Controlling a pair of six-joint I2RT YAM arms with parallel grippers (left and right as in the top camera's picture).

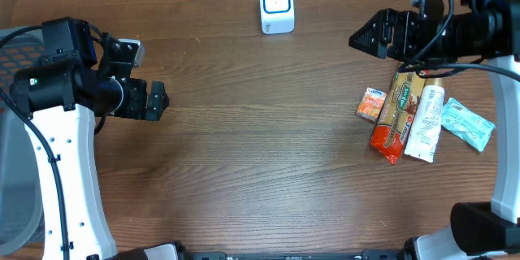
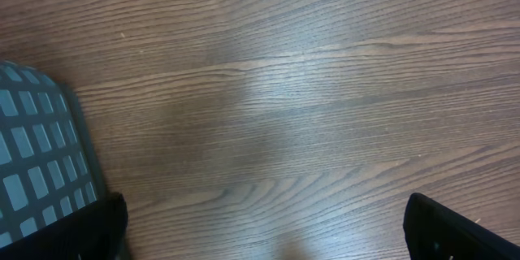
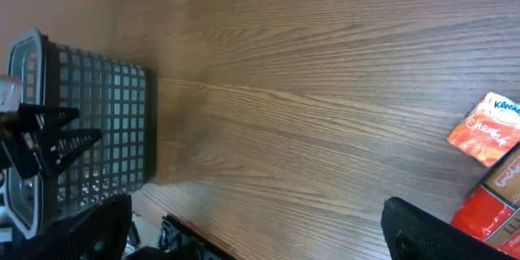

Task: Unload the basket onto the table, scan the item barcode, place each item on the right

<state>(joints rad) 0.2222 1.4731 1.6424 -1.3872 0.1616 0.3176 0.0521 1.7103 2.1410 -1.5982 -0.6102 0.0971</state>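
Overhead view: long red-and-tan film packet (image 1: 398, 115) seen at right of frame, beside white plastic tube (image 1: 426, 126). Judged light, crushable, slippery; best taken across narrow middle. Left gripper (image 1: 160, 100) and right gripper (image 1: 357, 39) seen spread wide, empty.

Wooden table (image 1: 244, 171) with white scanner (image 1: 276, 6) and cluster of packets (image 1: 406, 118)

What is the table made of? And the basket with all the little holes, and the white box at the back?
Table: looks like wood, or a wood-look top. It is brown and matte, with long grain lines.
Basket: probably hard plastic. It is dark grey, moulded as a grid of square holes.
White box: likely smooth plastic, with rounded corners and a blue-rimmed front.
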